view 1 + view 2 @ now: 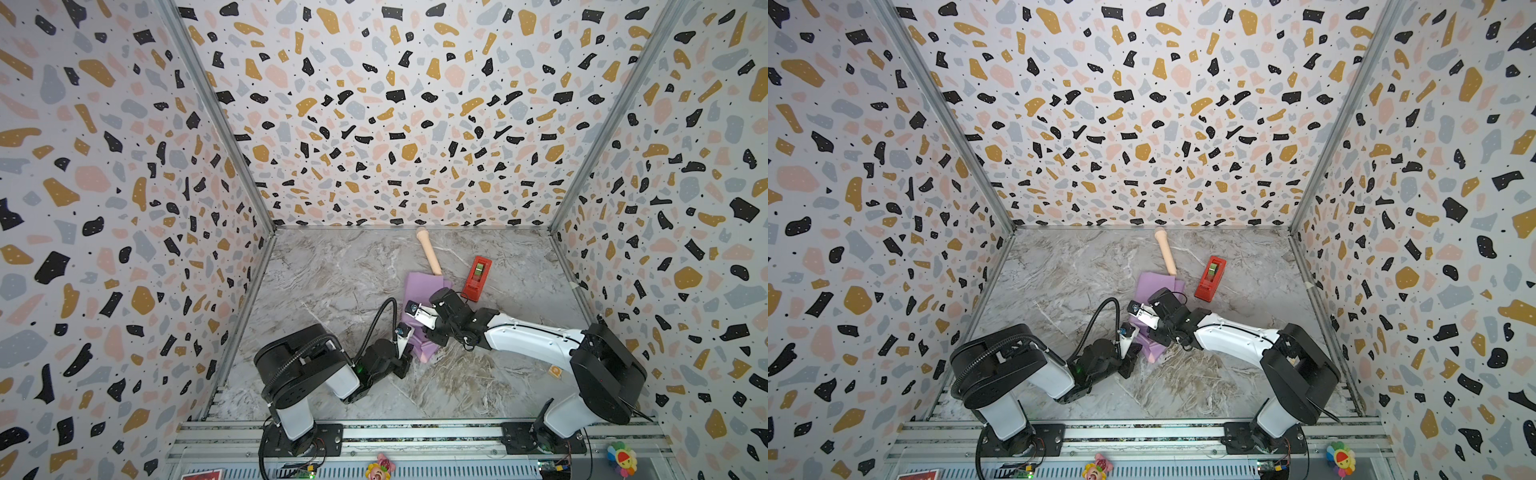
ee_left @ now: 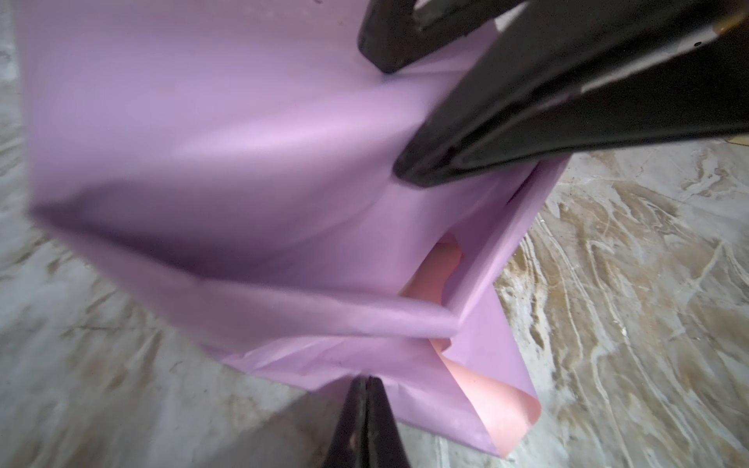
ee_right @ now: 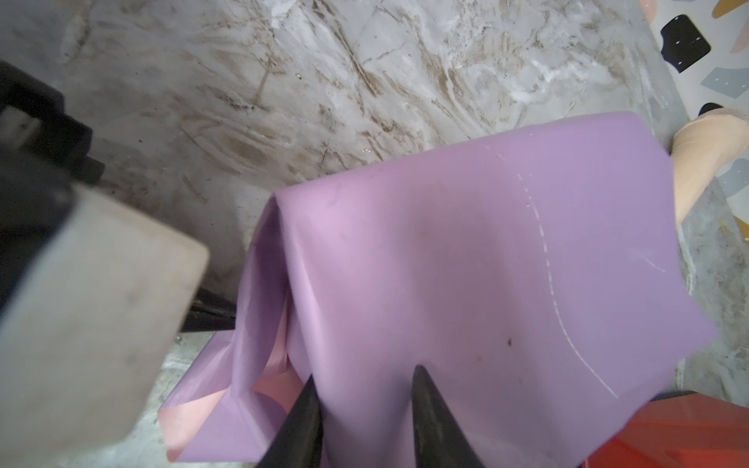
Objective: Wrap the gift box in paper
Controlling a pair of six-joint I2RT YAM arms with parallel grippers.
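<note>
The paper (image 1: 423, 286) (image 1: 1156, 286) lies draped lilac side out over a boxy shape at mid-table. The gift box is hidden beneath it. In the left wrist view the paper (image 2: 243, 162) shows folded edges and a pink underside curling at one corner. My left gripper (image 2: 367, 381) (image 1: 411, 347) is shut on the paper's near edge. My right gripper (image 3: 367, 389) (image 1: 426, 328) reaches in from the right. Its fingers (image 2: 466, 154) stand apart and clamp a paper-covered bulge (image 3: 446, 263).
A beige toy microphone (image 1: 430, 253) (image 3: 697, 162) lies just behind the paper, touching its far edge. A red tape dispenser (image 1: 476, 278) (image 3: 668, 433) stands right of it. Patterned walls enclose the marble table (image 1: 332, 270) on three sides. The left arm's wrist (image 3: 81, 304) is close beside the right gripper.
</note>
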